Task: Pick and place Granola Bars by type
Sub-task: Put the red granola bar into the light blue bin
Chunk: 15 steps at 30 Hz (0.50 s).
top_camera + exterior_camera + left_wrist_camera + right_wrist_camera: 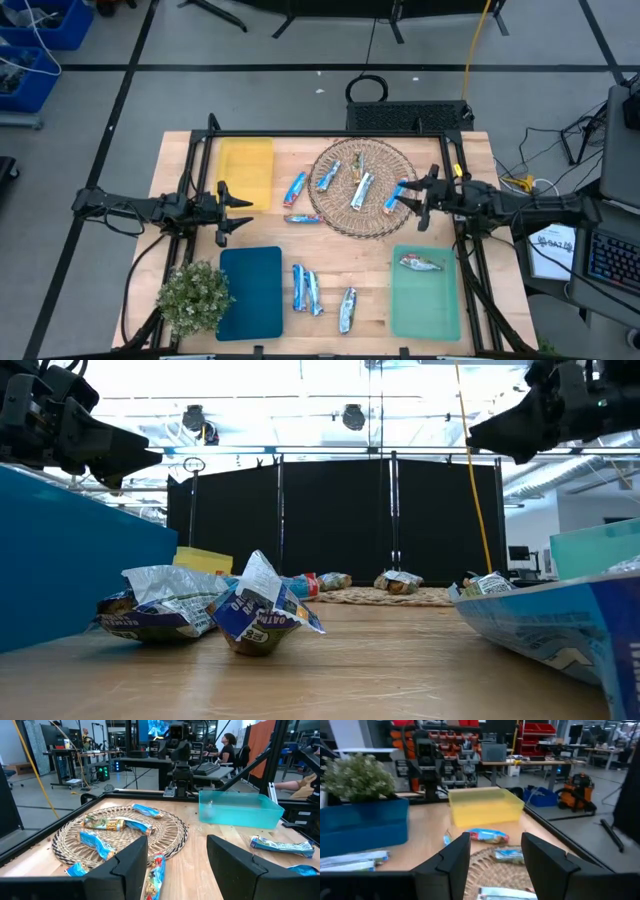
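Wooden desk [300, 250], high view. Teal tray [251, 292] at 7 o'clock, green tray [426, 292] at 5, yellow tray [246, 172] at 10. Round wicker basket [362, 186] at about 1 o'clock. Potted plant [193, 296] at 8, just beside the teal tray.

Left gripper [236, 213] hovers between the yellow and teal trays, jaws spread, holding nothing. Right gripper [415, 199] sits at the basket's 3 o'clock edge, jaws spread, empty.

Granola Bars: four on the basket, incl. a blue one [394, 196] at its 3 o'clock rim next to the right gripper. Two off the basket at its 9 o'clock: a blue one [295, 187] and one with red [301, 218]. Three on bare desk at 6 o'clock [305, 288], between the teal and green trays. One bar [421, 263] on the green tray.
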Tool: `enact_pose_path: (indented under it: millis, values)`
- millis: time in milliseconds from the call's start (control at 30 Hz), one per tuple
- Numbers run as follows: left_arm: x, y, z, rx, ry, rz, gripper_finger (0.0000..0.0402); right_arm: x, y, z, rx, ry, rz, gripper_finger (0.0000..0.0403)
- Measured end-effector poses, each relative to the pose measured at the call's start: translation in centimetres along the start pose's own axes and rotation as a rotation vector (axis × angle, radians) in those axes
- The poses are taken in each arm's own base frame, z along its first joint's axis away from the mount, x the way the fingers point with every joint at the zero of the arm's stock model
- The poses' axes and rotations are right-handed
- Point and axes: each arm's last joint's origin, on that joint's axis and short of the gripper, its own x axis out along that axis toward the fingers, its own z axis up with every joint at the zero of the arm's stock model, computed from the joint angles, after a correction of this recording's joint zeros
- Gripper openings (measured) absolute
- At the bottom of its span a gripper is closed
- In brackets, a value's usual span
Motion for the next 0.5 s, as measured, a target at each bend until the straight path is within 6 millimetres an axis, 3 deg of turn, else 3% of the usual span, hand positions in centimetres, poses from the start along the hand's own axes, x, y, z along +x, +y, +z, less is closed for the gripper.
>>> enact_pose_path:
  millis: [500]
  values:
    - [0.0, 0.0, 0.0, 0.0, 0.0, 0.0, 0.0209, -0.4, -3.3, -0.7, -0.033, 0.019, -0.198, 0.0167]
